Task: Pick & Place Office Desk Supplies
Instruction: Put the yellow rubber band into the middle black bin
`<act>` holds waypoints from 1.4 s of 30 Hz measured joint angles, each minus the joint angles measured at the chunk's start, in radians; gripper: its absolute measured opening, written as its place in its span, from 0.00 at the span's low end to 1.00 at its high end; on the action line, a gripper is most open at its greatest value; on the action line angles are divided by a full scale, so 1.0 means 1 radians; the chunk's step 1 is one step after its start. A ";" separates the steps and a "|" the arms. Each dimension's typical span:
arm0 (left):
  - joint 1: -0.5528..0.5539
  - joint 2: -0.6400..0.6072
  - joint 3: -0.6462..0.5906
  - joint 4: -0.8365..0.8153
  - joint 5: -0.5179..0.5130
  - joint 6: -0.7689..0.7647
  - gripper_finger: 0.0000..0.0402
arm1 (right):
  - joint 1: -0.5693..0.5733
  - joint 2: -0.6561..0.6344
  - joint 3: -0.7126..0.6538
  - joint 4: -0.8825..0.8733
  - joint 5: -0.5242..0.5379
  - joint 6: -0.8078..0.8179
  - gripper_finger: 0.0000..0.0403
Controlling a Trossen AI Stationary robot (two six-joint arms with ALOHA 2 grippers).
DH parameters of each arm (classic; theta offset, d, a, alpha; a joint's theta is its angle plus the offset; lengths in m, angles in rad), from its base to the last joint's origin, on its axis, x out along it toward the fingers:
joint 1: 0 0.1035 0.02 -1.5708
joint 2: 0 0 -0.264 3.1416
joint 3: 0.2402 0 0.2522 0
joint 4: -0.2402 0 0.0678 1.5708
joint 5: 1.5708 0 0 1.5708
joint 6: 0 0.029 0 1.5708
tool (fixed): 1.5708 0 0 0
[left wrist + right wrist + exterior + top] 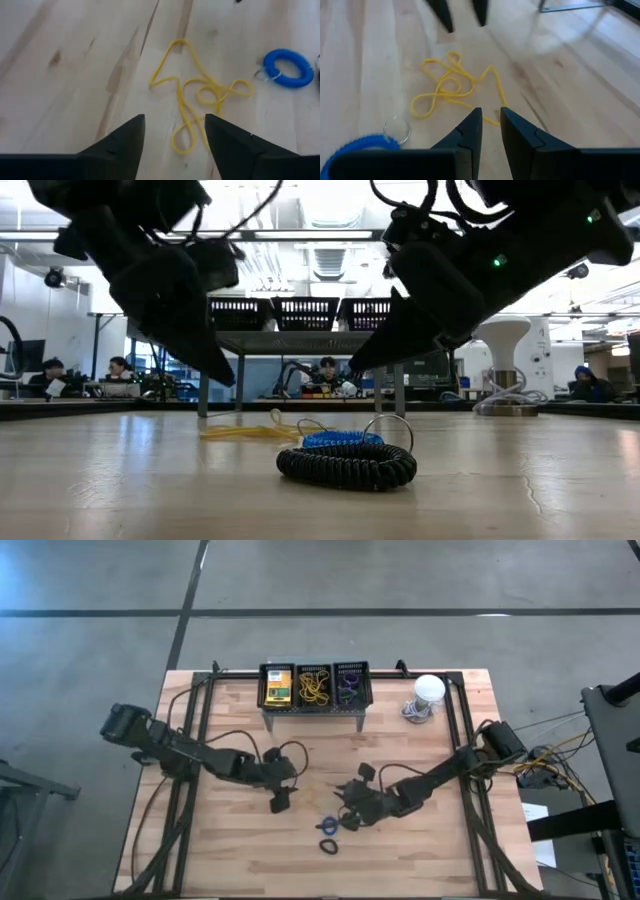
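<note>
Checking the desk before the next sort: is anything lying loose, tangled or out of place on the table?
Yes. A tangle of thin yellow rubber bands lies loose on the wooden table, with a blue coiled loop and a black coiled loop nearby, all outside the black bins. Nothing looks damaged.

Bare table (230, 840) around rubber bands (200, 95); blue loop (288, 67) near.
</note>
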 joint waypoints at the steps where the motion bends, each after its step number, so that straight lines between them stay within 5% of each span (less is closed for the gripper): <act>1: 0.012 0.000 0.000 -0.010 0.018 0.000 0.55 | -0.003 0.000 -0.003 0.006 -0.019 -0.022 0.16; 11: -0.002 0.000 -0.001 0.003 0.014 0.231 0.56 | -0.043 0.000 -0.002 0.004 -0.315 -0.311 0.16; 18: 0.004 0.040 -0.002 0.054 -0.054 0.319 0.55 | -0.043 0.032 -0.059 0.128 -0.322 -0.374 0.16; 25: 0.012 0.143 -0.002 0.061 0.113 0.255 0.53 | -0.042 0.020 -0.082 0.129 -0.318 -0.376 0.16; 30: 0.008 0.180 0.002 0.075 0.128 0.267 0.38 | -0.041 0.018 -0.087 0.121 -0.318 -0.354 0.16; 36: 0.008 0.159 0.017 0.040 0.097 0.257 0.04 | -0.035 -0.018 -0.087 0.003 -0.318 -0.296 0.16; 42: -0.014 -0.021 0.224 -0.287 0.011 0.181 0.01 | 0.009 -0.135 -0.094 -0.234 -0.300 -0.182 0.16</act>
